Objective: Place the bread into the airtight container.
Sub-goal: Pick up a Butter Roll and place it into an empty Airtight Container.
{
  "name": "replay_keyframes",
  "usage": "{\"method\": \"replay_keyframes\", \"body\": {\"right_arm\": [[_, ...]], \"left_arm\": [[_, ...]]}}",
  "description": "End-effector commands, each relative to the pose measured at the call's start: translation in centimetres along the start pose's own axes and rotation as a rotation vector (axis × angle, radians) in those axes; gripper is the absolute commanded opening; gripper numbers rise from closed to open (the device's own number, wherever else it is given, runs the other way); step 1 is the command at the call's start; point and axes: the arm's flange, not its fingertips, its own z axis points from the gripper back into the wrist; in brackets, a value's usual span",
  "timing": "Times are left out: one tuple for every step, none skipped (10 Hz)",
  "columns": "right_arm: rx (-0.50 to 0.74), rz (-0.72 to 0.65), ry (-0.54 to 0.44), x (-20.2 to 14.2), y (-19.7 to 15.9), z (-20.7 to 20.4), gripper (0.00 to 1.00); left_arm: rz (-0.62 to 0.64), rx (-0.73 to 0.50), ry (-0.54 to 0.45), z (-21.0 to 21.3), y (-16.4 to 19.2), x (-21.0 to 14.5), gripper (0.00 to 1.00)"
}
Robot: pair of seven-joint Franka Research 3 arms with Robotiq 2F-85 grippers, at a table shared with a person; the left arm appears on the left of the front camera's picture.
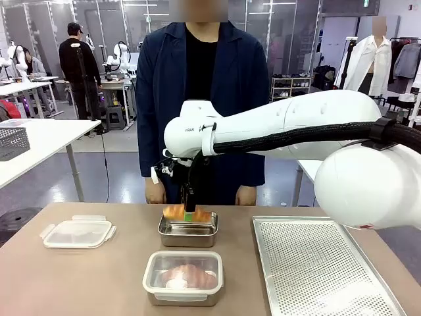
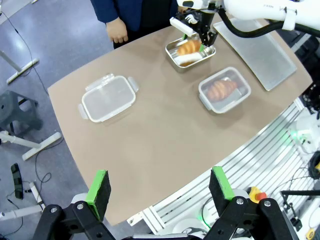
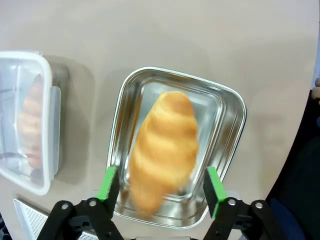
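Note:
A golden croissant-shaped bread [image 3: 164, 150] shows blurred between the spread pads of my right gripper [image 3: 162, 184], directly over an open steel container [image 3: 227, 130]. The pads stand wider than the bread and do not touch it. In the front view the right gripper [image 1: 189, 212] hangs over that container [image 1: 188, 234] at the table's middle, with the bread [image 1: 177, 212] at rim height. My left gripper [image 2: 160, 187] is open with nothing in it, high above the table's near side.
A second container [image 1: 183, 276] with its clear lid on and bread inside stands nearer the front. A loose clear lid [image 1: 77, 232] lies at the left. A perforated metal tray [image 1: 322, 263] covers the right. A person's hands [image 1: 155, 192] rest at the far edge.

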Motion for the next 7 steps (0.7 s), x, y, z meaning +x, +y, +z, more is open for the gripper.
{"method": "replay_keyframes", "body": {"right_arm": [[-0.011,-0.039,0.035,0.4,-0.6,0.8,1.00],[-0.015,-0.037,0.033,0.5,-0.5,0.9,1.00],[-0.013,-0.007,0.046,0.5,-0.2,1.0,1.00],[0.046,0.131,0.050,0.1,0.9,1.4,1.00],[-0.010,-0.002,0.005,0.0,-0.1,0.5,1.00],[-0.010,-0.002,0.005,0.0,-0.1,0.5,1.00],[-0.010,-0.002,0.005,0.0,-0.1,0.5,1.00]], "left_arm": [[-0.007,-0.005,-0.002,0.0,0.0,0.1,1.00],[-0.007,-0.005,-0.002,0.0,0.0,0.1,1.00],[-0.007,-0.005,-0.002,0.0,0.0,0.1,1.00],[-0.007,-0.005,-0.002,0.0,0.0,0.1,1.00],[-0.007,-0.005,-0.002,0.0,0.0,0.1,1.00],[-0.007,-0.005,-0.002,0.0,0.0,0.1,1.00],[-0.007,-0.005,-0.002,0.0,0.0,0.1,1.00]]}}
